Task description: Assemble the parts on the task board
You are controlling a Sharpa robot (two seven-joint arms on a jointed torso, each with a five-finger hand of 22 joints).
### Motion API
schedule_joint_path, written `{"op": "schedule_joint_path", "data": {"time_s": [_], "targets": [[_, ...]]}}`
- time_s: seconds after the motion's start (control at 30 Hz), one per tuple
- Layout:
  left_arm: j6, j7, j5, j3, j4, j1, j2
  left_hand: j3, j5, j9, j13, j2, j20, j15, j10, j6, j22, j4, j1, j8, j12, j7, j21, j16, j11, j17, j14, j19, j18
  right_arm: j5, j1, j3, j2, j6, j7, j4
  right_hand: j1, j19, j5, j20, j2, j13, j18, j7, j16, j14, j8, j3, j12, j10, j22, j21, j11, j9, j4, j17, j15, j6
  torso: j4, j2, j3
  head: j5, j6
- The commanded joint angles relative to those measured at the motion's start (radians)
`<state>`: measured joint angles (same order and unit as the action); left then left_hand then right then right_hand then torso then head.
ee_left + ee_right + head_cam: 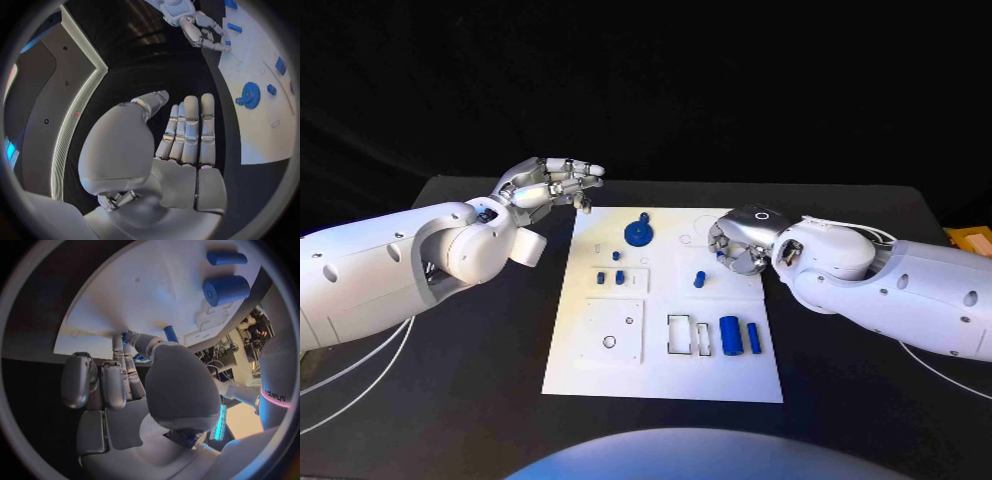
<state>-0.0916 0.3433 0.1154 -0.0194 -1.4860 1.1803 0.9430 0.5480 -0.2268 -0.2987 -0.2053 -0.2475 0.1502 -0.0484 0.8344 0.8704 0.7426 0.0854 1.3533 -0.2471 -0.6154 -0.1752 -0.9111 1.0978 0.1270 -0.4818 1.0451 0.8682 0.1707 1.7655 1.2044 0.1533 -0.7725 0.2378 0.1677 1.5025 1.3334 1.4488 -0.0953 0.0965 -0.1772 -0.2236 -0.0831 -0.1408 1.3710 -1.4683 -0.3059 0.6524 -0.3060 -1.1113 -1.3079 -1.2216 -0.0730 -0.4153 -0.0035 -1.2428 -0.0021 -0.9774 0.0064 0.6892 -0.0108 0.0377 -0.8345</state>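
Task board [668, 375] lay in the middle of the black table [877, 400], long axis running away from the robot. Thick blue cylinder [730, 335] and thin blue bar [754, 338] lay side by side near its right edge, both lengthwise along the board. Blue gear [639, 233] sat flat at the far end. Left hand [548, 183] hovered off the board's far left corner, fingers straight and side by side, holding nothing. Right hand [737, 243] was low over the right edge, fingers curled down onto a small blue part [170, 333]; grip on it couldn't be told.
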Motion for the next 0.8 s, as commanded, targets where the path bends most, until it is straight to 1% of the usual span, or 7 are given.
{"op": "schedule_joint_path", "data": {"time_s": [0.03, 0.2, 0.33, 0.43, 0.5, 0.63, 0.8], "targets": [[0.001, -0.008, -0.007, 0.001, -0.002, 0.001, -0.002, 0.002, -0.001, 0.002, 0.003, 0.005, 0.002, -0.005, -0.009, -0.008, -0.002, -0.005, 0.006, 0.006, 0.005, -0.009, 0.004, -0.008, -0.001, 0.003, -0.002, 0.004, 0.013, 0.056, -0.016, 0.011, 0.006, -0.066, 0.034, -0.001, 0.011, 0.007, -0.008, -0.002, 0.006, 0.006, 0.02, -0.004, 0.006, -0.038, 0.004, 0.003, 0.004, 0.002, -0.179, -0.005, -0.001, 0.0, -0.011, 0.0, -0.004, -0.004, 0.0002, 0.0, -0.0001, 0.0, -0.001], [0.003, -0.016, -0.004, 0.001, -0.002, 0.001, -0.002, 0.002, -0.001, 0.003, 0.005, 0.005, 0.002, -0.006, -0.013, -0.011, -0.003, -0.007, 0.007, 0.008, 0.006, -0.011, 0.005, -0.009, 0.0, 0.004, -0.003, 0.005, 0.013, 0.07, -0.018, 0.012, 0.004, -0.052, 0.04, 0.007, 0.026, 0.014, -0.046, -0.005, 0.019, 0.003, 0.023, 0.0, 0.009, -0.038, -0.003, 0.018, -0.001, -0.021, -0.184, -0.026, 0.005, -0.005, -0.037, -0.002, -0.009, -0.028, 0.0002, -0.001, 0.0, 0.001, -0.004], [0.004, -0.019, -0.003, 0.001, -0.002, 0.001, -0.002, 0.002, -0.001, 0.003, 0.006, 0.005, 0.003, -0.007, -0.016, -0.011, -0.003, -0.008, 0.008, 0.008, 0.007, -0.012, 0.006, -0.01, 0.001, 0.005, -0.003, 0.005, 0.012, 0.075, -0.019, 0.012, 0.0, -0.017, 0.043, 0.012, 0.032, 0.024, -0.042, -0.009, 0.037, 0.0, 0.028, 0.003, 0.012, -0.04, -0.004, 0.044, -0.003, -0.04, -0.191, -0.058, 0.009, -0.008, -0.057, -0.004, -0.013, -0.045, 0.0, -0.001, 0.0, 0.0, -0.003], [0.005, -0.021, -0.003, 0.001, -0.002, 0.001, -0.002, 0.002, -0.002, 0.003, 0.007, 0.005, 0.003, -0.007, -0.019, -0.012, -0.004, -0.008, 0.009, 0.009, 0.009, -0.013, 0.007, -0.01, 0.002, 0.006, -0.003, 0.006, 0.012, 0.078, -0.019, 0.012, -0.004, 0.019, 0.045, 0.02, 0.028, 0.029, -0.051, -0.011, 0.038, -0.001, 0.031, 0.005, 0.012, -0.04, -0.004, 0.054, -0.002, -0.047, -0.195, -0.075, 0.01, -0.009, -0.063, -0.002, -0.014, -0.05, 0.0, -0.001, -0.0008, -0.001, -0.003], [0.005, -0.023, -0.003, 0.001, -0.001, 0.001, -0.002, 0.003, -0.002, 0.003, 0.008, 0.005, 0.003, -0.008, -0.021, -0.012, -0.004, -0.009, 0.009, 0.009, 0.009, -0.013, 0.007, -0.011, 0.003, 0.006, -0.003, 0.006, 0.012, 0.079, -0.019, 0.011, -0.007, 0.037, 0.046, 0.025, 0.027, 0.031, -0.055, -0.012, 0.039, -0.002, 0.032, 0.006, 0.013, -0.04, -0.004, 0.058, -0.001, -0.05, -0.196, -0.082, 0.011, -0.009, -0.066, -0.003, -0.015, -0.053, 0.0, -0.001, -0.0005, -0.002, -0.003], [0.008, -0.027, -0.002, 0.001, -0.001, 0.001, -0.003, 0.002, -0.002, 0.004, 0.01, 0.005, 0.004, -0.009, -0.026, -0.015, -0.005, -0.01, 0.009, 0.011, 0.011, -0.015, 0.008, -0.011, 0.005, 0.008, -0.003, 0.007, 0.012, 0.079, -0.019, 0.011, -0.012, 0.068, 0.046, 0.032, 0.023, 0.032, -0.057, -0.012, 0.04, -0.003, 0.032, 0.007, 0.013, -0.04, -0.004, 0.063, -0.001, -0.055, -0.197, -0.086, 0.012, -0.01, -0.068, -0.003, -0.016, -0.058, 0.0007, -0.002, 0.0004, -0.003, -0.003], [0.011, -0.033, -0.002, 0.001, -0.002, 0.001, -0.003, 0.001, -0.002, 0.005, 0.013, 0.005, 0.005, -0.011, -0.034, -0.02, -0.006, -0.01, 0.009, 0.015, 0.014, -0.018, 0.01, -0.012, 0.007, 0.009, -0.003, 0.007, 0.012, 0.072, -0.017, 0.009, -0.018, 0.103, 0.044, 0.037, 0.017, 0.037, -0.057, -0.013, 0.04, -0.002, 0.035, 0.007, 0.013, -0.041, -0.003, 0.066, 0.001, -0.056, -0.2, -0.1, 0.012, -0.01, -0.068, -0.002, -0.016, -0.058, -0.0001, -0.001, -0.0003, -0.002, -0.003]]}}
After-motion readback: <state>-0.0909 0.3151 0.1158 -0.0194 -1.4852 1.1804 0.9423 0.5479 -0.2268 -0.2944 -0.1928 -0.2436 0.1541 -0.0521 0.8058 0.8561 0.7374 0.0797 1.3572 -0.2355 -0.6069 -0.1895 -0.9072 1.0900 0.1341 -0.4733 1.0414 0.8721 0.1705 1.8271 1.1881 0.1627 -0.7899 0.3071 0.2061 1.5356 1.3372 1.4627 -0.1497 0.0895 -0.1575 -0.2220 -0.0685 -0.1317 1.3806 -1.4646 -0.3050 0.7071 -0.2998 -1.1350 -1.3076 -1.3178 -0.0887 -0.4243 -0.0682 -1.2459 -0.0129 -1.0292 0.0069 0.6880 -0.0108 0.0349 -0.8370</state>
